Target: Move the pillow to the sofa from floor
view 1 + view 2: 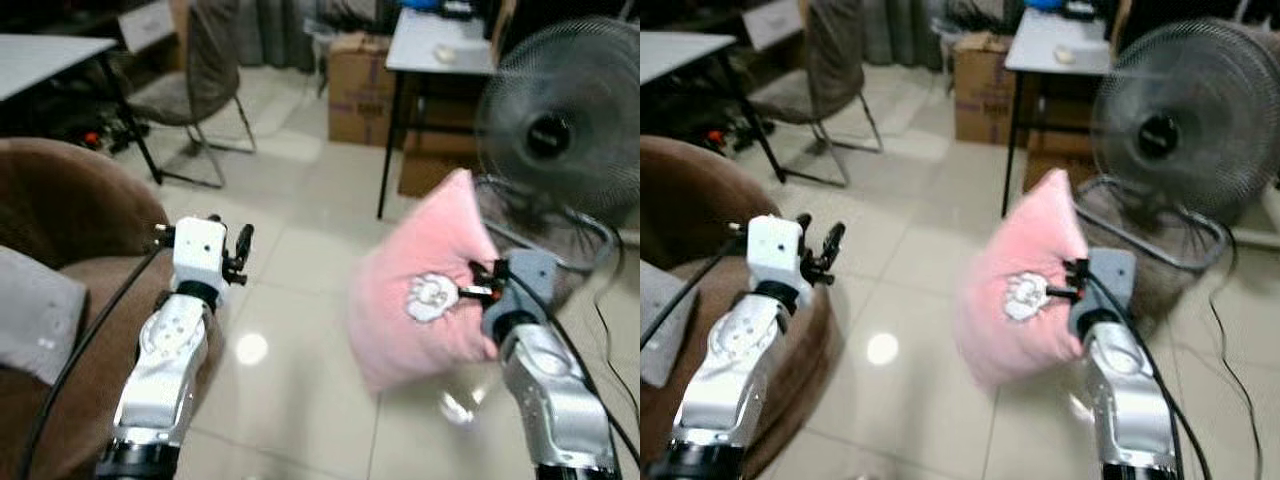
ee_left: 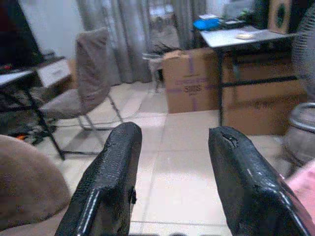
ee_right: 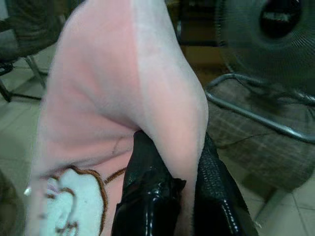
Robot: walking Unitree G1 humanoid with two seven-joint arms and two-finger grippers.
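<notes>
1. Pillow (image 1: pixel 425 290): pink, with a white paw patch stitched in brown on its face, it hangs in the air above the pale tiled floor (image 1: pixel 300 230), clear of the tiles, one corner pointing up.
2. Right gripper (image 1: pixel 478 285): its two black fingers (image 3: pixel 147 196) are pinched tight on a fold at the pillow's edge, the pink cloth squeezed between them.
3. Left gripper (image 1: pixel 240 250): raised in front of the robot with nothing in it; in the left wrist view its fingers (image 2: pixel 110 182) stand wide apart with floor showing between them.
4. Sofa (image 1: pixel 70 230): brown and rounded, on the robot's left, with the left arm held over its edge; a grey cushion (image 1: pixel 35 310) lies on it. The pillow is well apart from it, off to the right.
5. Cardboard boxes (image 1: pixel 360 90): one stands closed on the floor beside the leg of a white table (image 1: pixel 430 50); another sits under that table. I cannot tell what is inside either.
6. Behind the pillow stands a large floor fan (image 1: pixel 555 130). A grey chair (image 1: pixel 195 80) stands farther back on the left.
</notes>
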